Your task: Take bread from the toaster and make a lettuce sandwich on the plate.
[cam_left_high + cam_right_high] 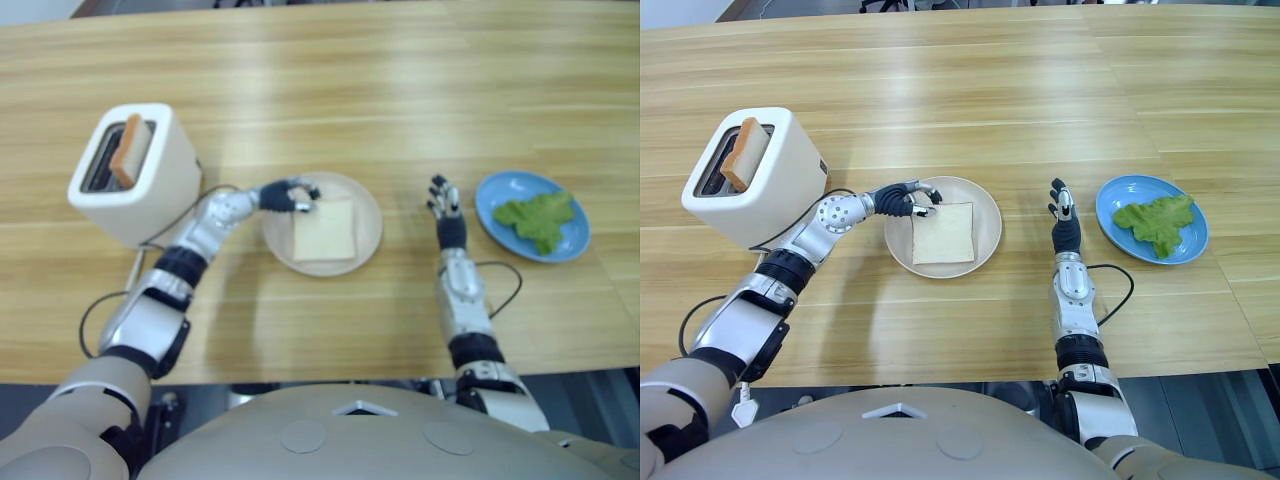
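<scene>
Pale wooden bench (400,80) runs across both views, its grain going from left to right.

At the left stands a cream toaster (165,185), its slots facing up. One browned toast (128,150) sticks up out of a slot and leans a little.

Near the middle lies a round beige plate (372,225). A pale slice (324,230) of bread rests flat on it, covering only the middle of the dish.

The left hand (285,195) is over the plate's left rim, right at the slice's upper-left corner. Whether it clasps that corner or merely touches it, I cannot tell. Its arm runs back toward the robot past the toaster's front side.

The right hand (446,215) is over bare wood between the two dishes, apart from both. Its fingers (440,190) are stretched out straight, pointing away from the robot, and it holds nothing.

At the right is a blue plate (520,180). A green lettuce (538,217) leaf lies on it, spread toward the plate's right half. Both plates sit about level with each other across the bench, well apart from the toaster.
</scene>
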Robot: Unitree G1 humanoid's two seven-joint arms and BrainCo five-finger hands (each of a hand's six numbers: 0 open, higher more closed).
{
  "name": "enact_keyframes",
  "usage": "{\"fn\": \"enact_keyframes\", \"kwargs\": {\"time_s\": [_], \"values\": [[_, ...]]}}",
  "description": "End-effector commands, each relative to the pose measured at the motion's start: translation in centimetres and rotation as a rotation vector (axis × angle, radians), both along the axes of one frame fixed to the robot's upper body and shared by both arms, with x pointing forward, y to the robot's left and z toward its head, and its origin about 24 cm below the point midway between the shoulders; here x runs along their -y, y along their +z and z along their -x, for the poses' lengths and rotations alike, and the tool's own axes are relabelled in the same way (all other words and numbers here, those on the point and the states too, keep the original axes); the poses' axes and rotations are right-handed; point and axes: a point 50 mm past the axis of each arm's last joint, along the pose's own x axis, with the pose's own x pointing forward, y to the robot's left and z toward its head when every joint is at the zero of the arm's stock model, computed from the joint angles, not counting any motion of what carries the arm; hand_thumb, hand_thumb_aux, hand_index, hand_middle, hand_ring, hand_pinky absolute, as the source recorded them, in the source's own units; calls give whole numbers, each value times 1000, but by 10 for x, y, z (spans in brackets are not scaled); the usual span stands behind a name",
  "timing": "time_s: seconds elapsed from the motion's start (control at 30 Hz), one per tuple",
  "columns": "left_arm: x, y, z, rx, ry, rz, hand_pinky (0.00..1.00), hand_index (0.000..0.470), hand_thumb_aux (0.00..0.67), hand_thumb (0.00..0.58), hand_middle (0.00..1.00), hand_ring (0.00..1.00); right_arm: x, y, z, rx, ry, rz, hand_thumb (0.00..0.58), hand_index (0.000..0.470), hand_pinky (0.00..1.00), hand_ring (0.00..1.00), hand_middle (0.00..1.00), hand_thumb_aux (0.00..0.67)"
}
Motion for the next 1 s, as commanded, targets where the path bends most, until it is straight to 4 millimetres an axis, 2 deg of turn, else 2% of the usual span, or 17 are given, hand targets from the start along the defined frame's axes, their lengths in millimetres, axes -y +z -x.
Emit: {"fn": "enact_keyframes", "kwargs": {"time_s": [0.03, 0.17, 0.27, 0.33, 0.43, 0.57, 0.63, 0.73, 0.83, 1.0], "values": [[-2, 20, -3, 325, -48, -167, 0, 0, 0, 0, 0, 0, 1, 0, 1, -9, 3, -2, 0, 0, 0, 0, 0, 0], [0, 44, 2, 674, -99, -287, 0, 0, 0, 0, 0, 0, -1, 0, 1, -11, 8, -3, 0, 0, 0, 0, 0, 0], [3, 62, 12, 876, -137, -307, 0, 0, 0, 0, 0, 0, -1, 2, 1, -4, 12, 2, 0, 0, 0, 0, 0, 0], [5, 74, 21, 956, -139, -260, 0, 0, 0, 0, 0, 0, -3, 8, 0, 25, 29, 20, 0, 0, 0, 0, 0, 0], [5, 78, 29, 915, -105, -160, 0, 0, 0, 0, 0, 0, -2, 37, 2, 138, 46, 104, 0, 0, 0, 0, 0, 0], [-2, 57, 41, 671, -16, 66, 0, 0, 0, 0, 0, 0, 11, 111, 18, 360, 51, 323, 0, 0, 0, 0, 0, 0], [-4, 52, 52, 582, 26, 197, 0, 0, 0, 0, 0, 0, 23, 140, 27, 395, 30, 538, 0, 0, 0, 0, 0, 0], [-8, 51, 65, 465, 107, 378, 0, 0, 0, 0, 0, 0, 45, 162, 36, 367, -35, 822, 0, 0, 0, 0, 0, 0], [-18, 48, 74, 397, 210, 493, 0, 0, 0, 0, 0, 0, 77, 159, 34, 233, -72, 1047, 0, 0, 0, 0, 0, 0], [-42, 40, 83, 344, 341, 530, 0, 0, 0, 0, 0, 0, 131, 116, 30, -94, -56, 1337, 0, 0, 0, 0, 0, 0]]}}
